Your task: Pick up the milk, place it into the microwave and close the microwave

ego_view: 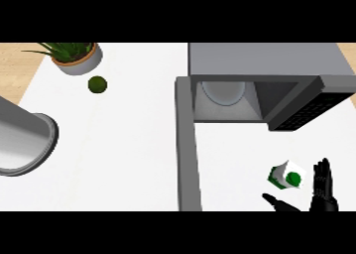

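A small white and green milk carton [286, 175] stands on the white counter in front of the microwave, toward the right. My right hand [324, 191] is open just right of the carton, fingers straight and pointing away from me, thumb [280, 204] spread out below the carton. The hand flanks the carton without curling round it. The grey microwave [268, 59] sits at the back right with its cavity [228, 99] showing a round turntable. Its door [186, 144] swings out to the left, edge-on toward me. My left hand does not show.
A large metal cylinder [16, 136] lies at the left edge. A potted plant [76, 55] stands at the back left, with a dark green round fruit [97, 84] beside it. The microwave's control panel [305, 111] angles out at the right.
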You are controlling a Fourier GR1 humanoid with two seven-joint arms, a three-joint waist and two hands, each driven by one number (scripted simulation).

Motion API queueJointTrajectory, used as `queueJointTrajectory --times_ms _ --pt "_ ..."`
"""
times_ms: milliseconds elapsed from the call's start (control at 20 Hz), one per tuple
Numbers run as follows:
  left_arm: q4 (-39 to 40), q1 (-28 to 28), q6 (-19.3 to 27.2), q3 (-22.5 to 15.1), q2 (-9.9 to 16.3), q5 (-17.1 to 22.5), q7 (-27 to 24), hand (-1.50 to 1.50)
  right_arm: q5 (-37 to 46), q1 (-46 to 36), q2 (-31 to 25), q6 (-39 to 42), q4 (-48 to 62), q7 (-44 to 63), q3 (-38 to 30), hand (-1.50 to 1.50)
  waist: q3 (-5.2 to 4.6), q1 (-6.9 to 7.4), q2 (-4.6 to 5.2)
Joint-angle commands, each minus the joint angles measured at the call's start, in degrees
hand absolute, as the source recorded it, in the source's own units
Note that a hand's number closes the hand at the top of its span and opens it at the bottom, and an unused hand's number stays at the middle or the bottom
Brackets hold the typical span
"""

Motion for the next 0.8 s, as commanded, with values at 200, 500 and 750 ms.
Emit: queueJointTrajectory --times_ms 200,500,750 --pt "-2.33 2.12 -1.74 5.24 2.14 8.27 3.78 -1.50 -0.42 -9.05 -1.41 -0.74 15.79 -7.05 -3.82 -1.50 0.01 0.21 -0.01" --pt "-1.14 5.10 -7.91 4.17 -4.51 2.40 -1.01 -1.50 -1.09 -15.25 -2.86 2.30 24.94 -12.00 -4.89 1.50 0.01 0.45 0.00" --pt "0.20 0.62 -3.75 5.22 0.61 5.03 3.01 -1.50 2.15 -18.15 -3.18 -1.72 29.84 -20.44 -4.87 1.50 0.04 0.41 0.08"
